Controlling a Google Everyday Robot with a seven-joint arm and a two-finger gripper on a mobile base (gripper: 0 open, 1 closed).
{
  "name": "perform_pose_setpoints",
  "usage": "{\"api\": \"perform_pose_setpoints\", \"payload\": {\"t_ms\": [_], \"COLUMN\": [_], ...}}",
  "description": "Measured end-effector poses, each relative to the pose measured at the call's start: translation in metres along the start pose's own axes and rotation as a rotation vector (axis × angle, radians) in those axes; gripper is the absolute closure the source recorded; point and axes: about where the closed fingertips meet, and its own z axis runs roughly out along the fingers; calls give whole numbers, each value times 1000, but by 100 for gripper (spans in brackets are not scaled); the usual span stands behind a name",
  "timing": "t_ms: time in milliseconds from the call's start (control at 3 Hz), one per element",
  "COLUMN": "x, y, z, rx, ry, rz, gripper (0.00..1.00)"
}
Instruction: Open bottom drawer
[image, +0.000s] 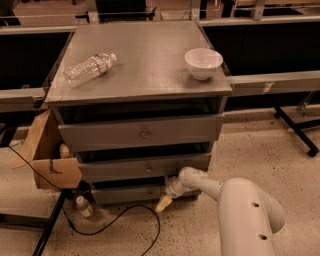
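Note:
The bottom drawer (125, 194) is the lowest and slimmest grey front of the cabinet (140, 75), just above the floor. Its front sits about flush under the middle drawer (145, 167). I can make out its knob, just left of the gripper's tip. My gripper (163, 203) hangs at the right end of the bottom drawer's front, its cream tip pointing down-left toward the floor. The white arm (245, 210) reaches to it from the lower right.
A plastic bottle (90, 67) lies on the cabinet top and a white bowl (203, 62) stands there. The top drawer (142, 132) is the tallest. A cardboard box (47, 157) stands at the left, with a black cable (115, 220) and a small bottle (82, 206) on the floor.

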Motion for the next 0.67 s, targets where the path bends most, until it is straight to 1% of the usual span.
{"api": "perform_pose_setpoints", "payload": {"t_ms": [333, 667], "x": [5, 8], "y": [0, 0], "z": [6, 7], "rx": [-16, -20], "ry": [13, 18], "rz": [3, 6], "gripper": [16, 40]}}
